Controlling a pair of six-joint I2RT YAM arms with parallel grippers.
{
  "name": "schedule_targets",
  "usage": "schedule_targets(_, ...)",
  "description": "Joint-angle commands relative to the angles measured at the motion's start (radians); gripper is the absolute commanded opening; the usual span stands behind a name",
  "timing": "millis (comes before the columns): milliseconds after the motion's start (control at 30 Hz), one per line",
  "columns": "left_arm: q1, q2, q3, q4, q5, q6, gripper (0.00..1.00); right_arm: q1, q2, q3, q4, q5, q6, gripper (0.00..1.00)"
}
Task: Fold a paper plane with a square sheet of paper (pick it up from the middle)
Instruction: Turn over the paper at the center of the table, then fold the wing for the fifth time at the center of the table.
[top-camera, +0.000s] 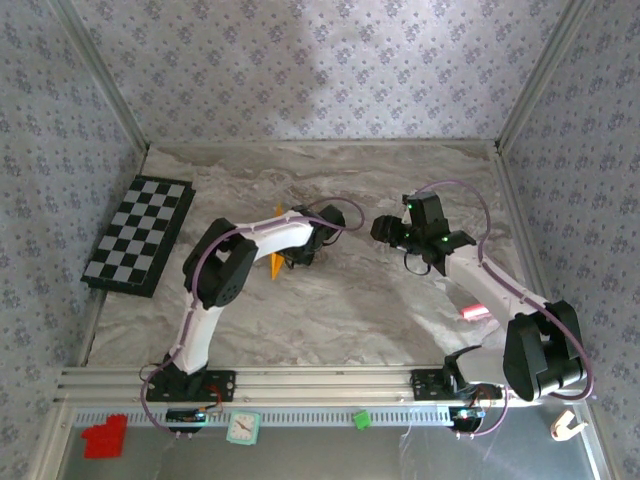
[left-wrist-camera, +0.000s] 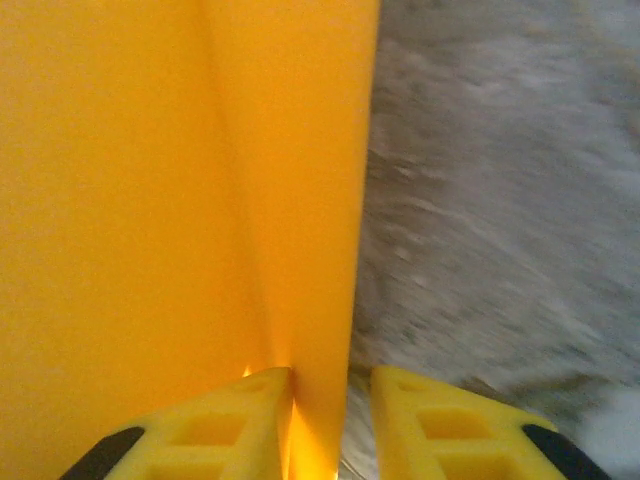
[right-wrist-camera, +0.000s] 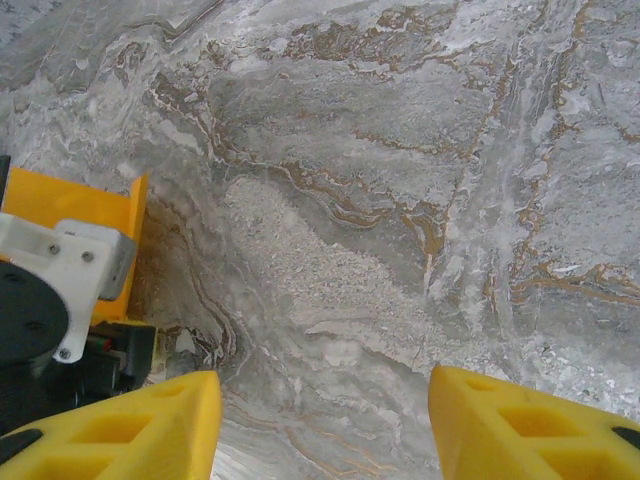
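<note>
Creased orange square sheet of paper: near the middle of the marbled grey table, between the narrowly parted yellow fingers of the left gripper. It touches one finger, and whether it is actually clamped cannot be told. Beside it, toward the right edge, the right gripper is partly open and empty.

Creased orange paper within parted left gripper, marble table beside

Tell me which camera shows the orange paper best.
The left wrist view: the orange paper fills its left half, with a crease running down to the yellow fingers of the left gripper. The top external view shows orange slivers beside that gripper. The right wrist view catches one orange corner at its left edge.
</note>
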Motion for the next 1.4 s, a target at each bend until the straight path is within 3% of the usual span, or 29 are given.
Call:
schedule_targets(0,-0.019,-0.126,-0.03,0.027,0.225,-0.089,0.32,-0.009,-0.005,-0.009,-0.007,0.005,0.022,0.58)
schedule_targets(167,-0.027,-0.258,-0.16,0.167,0.489,-0.187,0.39,-0.023,-0.005,-0.027,0.024,-0.005,0.07,0.58)
schedule_targets(333,-0.048,-0.347,-0.228,0.257,0.587,-0.239,0.42,-0.037,-0.005,-0.038,0.041,-0.011,0.095,0.58)
schedule_targets(433,-0.051,-0.399,-0.253,0.279,0.594,-0.244,0.43,-0.039,-0.002,-0.036,0.04,-0.009,0.095,0.58)
schedule_targets(533,-0.042,-0.441,-0.271,0.275,0.531,-0.223,0.43,-0.039,0.006,-0.033,0.041,-0.015,0.097,0.58)
schedule_targets(667,0.023,-0.441,-0.303,0.268,0.511,-0.212,0.38,-0.039,0.023,-0.029,0.049,-0.032,0.101,0.58)
schedule_targets(1067,0.183,-0.304,-0.32,0.373,0.546,-0.236,0.37,-0.017,0.076,-0.008,0.06,-0.068,0.099,0.58)
schedule_targets(1367,0.209,-0.228,-0.344,0.456,0.624,-0.228,0.32,0.042,0.154,0.028,0.088,-0.101,0.104,0.58)
